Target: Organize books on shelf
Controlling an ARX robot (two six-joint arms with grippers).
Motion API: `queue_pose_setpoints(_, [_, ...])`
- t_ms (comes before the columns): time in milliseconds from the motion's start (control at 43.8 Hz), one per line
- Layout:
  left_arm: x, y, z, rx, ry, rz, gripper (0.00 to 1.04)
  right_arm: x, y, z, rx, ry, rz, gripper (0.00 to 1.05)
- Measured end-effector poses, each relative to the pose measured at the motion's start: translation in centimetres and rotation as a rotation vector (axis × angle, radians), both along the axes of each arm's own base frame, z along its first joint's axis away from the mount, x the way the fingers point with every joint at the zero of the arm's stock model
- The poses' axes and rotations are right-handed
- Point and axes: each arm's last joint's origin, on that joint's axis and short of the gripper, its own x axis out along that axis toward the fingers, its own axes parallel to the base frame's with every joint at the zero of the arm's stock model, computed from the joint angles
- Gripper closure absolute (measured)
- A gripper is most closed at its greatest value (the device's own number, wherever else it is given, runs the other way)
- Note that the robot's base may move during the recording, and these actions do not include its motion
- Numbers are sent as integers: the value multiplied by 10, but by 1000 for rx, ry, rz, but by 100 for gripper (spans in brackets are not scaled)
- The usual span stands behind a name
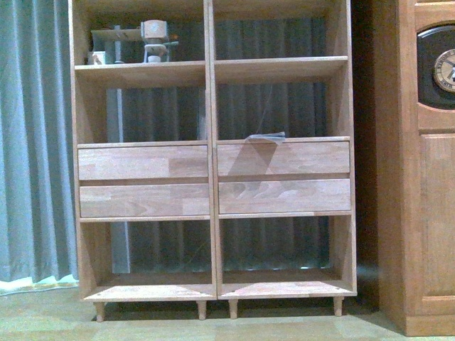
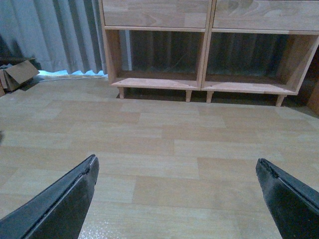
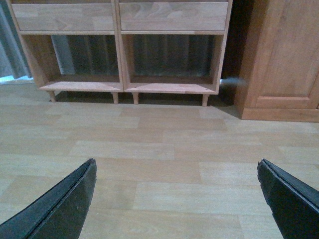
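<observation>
Light-wood shelf (image 1: 213,71), blue-grey pleated curtain (image 1: 32,142), darker brown cabinet (image 1: 426,177).

The shelf (image 1: 142,162) is running past the top edge in the front view; the clock (image 1: 446,69) is getting cut by the right edge. Small items (image 1: 146,42) on the upper-left board are blurring beyond naming.

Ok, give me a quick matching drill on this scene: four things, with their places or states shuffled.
Things:
1 curtain
2 clock
3 drawers
4 left gripper

Places or states:
A on the cabinet right of the shelf
B jaws open, holding nothing
C left of the shelf
D mid-height in the shelf

Pairs: 1-C, 2-A, 3-D, 4-B.
</observation>
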Motion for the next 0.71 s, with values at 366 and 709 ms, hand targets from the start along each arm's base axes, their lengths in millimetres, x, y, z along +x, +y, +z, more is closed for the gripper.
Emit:
queue_pose_setpoints(366, [0, 0, 0, 0, 0, 0, 7, 0, 0, 0, 0, 0, 2, 7])
queue_pose_setpoints(709, [0, 0, 0, 0, 0, 0, 7, 0, 0, 0, 0, 0, 2, 7])
